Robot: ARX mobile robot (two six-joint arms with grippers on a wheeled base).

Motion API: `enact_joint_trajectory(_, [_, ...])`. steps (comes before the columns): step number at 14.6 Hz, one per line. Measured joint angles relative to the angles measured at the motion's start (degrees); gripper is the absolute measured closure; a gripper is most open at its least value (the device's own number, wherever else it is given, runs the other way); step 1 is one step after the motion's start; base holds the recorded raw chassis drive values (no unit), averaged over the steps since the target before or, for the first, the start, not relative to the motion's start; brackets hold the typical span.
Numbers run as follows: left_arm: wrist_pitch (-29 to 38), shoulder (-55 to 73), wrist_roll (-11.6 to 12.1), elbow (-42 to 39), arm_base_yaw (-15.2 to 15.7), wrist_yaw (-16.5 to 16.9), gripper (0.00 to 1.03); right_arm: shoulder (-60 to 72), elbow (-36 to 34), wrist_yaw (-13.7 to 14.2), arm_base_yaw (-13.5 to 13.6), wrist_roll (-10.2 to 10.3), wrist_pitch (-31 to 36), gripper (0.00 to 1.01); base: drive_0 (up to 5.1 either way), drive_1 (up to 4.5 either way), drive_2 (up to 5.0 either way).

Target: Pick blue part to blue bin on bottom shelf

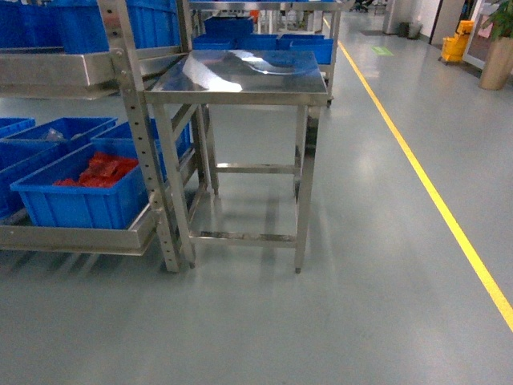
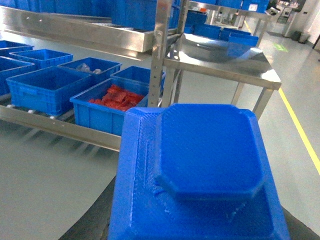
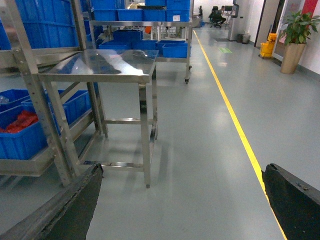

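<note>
Blue part (image 2: 200, 175) is filling the lower half of the left wrist view, sitting right in front of that camera — a stepped plastic block with a raised, corner-clipped plate on top. Dark finger (image 2: 92, 220) edges are showing at its lower left and lower right, so the part is lying between the left jaws, which appear to be closing on its sides; the contact itself is hidden beneath the block. Beyond it, the bottom shelf (image 2: 60, 125) is running along the left, carrying several blue bins (image 2: 45, 87); the nearest bin (image 2: 107, 107) is holding red pieces (image 2: 117, 96), and the part is hanging well apart from all of them, above the grey floor (image 1: 361, 305).

In the right wrist view, two dark fingers (image 3: 75, 205) are standing wide apart at the bottom corners with nothing between them but floor. A steel table (image 1: 240, 76) is standing just beside the rack post (image 1: 140, 136), and a yellow line (image 1: 433, 192) is running along the floor to the right. Neither gripper is showing in the head view.
</note>
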Motion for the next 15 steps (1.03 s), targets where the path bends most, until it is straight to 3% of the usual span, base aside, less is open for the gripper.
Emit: enact_joint_trajectory(15, [0.1, 0.0, 0.0, 0.0, 0.0, 0.0, 0.60, 0.0, 0.0, 0.0, 0.0, 0.0, -0.1, 0.03, 0.0, 4.05, -4.0])
